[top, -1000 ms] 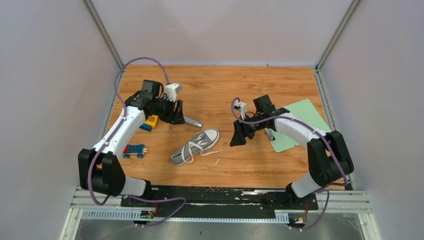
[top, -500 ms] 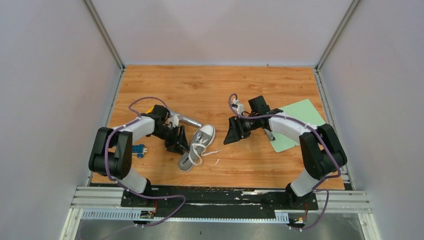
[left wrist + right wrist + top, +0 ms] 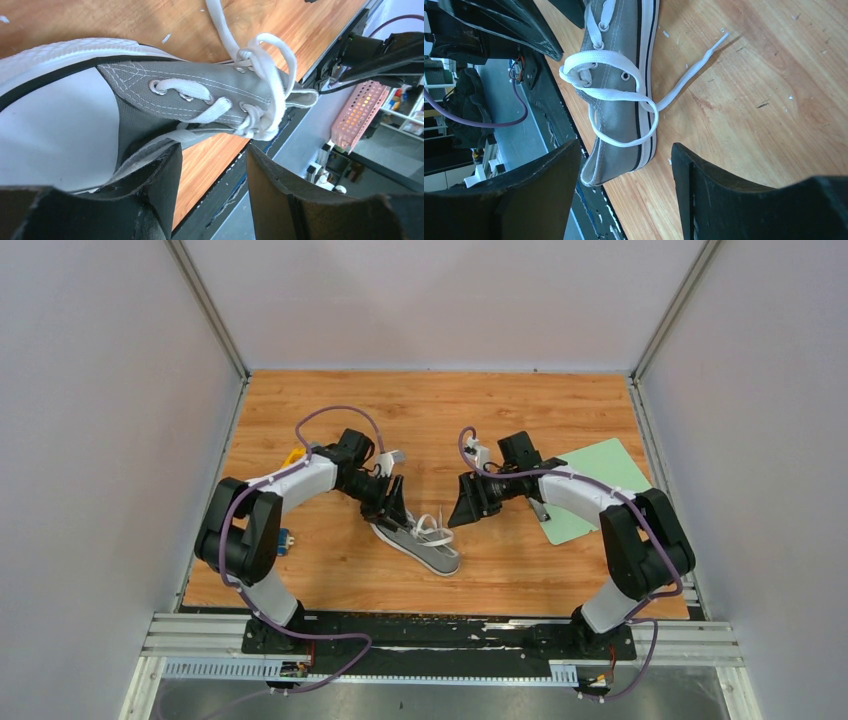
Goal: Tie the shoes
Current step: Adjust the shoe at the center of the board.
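Sneaker (image 3: 420, 545): mid-bench, between the two arms, sole down; toe far-left by the left fingers, heel near-right.
Change, sneaker: one second ago the toe pointed far-right; it has since swung round to point far-left.
Change, arms: the left arm has come down and a short way across to the toe. The right has shifted only slightly.
Left fingers (image 3: 392, 508): parted, nothing clamped between them. One finger lies against the toe end.
Right fingers (image 3: 463, 510): spread wide, empty, poised just beside the lace area.
Laces (image 3: 432, 530): untied. Loose loops lie over the eyelets and one end trails on the bench.
Meaning (judgement): this was repositioning only. The eyelets now face the right fingers, which favours a lace pick-up. No knot has been started.
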